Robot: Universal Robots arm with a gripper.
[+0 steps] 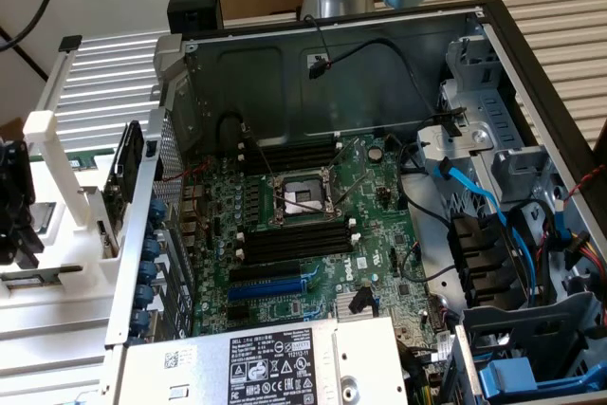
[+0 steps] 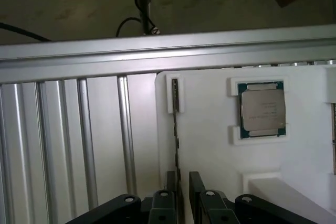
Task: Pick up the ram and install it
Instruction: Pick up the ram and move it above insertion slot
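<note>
The ram point(image 2: 176, 129) stands on edge in a slot of a white holder point(image 2: 210, 145), so I see it as a thin dark line running from a white clip down to my fingers. My gripper point(image 2: 182, 178) is open around its near end. One black finger point(image 2: 171, 182) lies close against the stick, the other point(image 2: 196, 182) a small gap away. In the exterior view my gripper point(image 1: 11, 206) hangs over the white holder point(image 1: 66, 267) at the exterior view's left, outside the computer case. The motherboard's black memory slots point(image 1: 294, 239) lie open inside the case.
A processor chip point(image 2: 262, 109) sits in a pocket of the same holder. A ribbed aluminium table point(image 2: 79, 140) lies around it. The case wall point(image 1: 142, 234) stands between holder and motherboard. A power supply point(image 1: 275, 362), blue cables point(image 1: 479, 201) and drive bays point(image 1: 531, 329) crowd the case.
</note>
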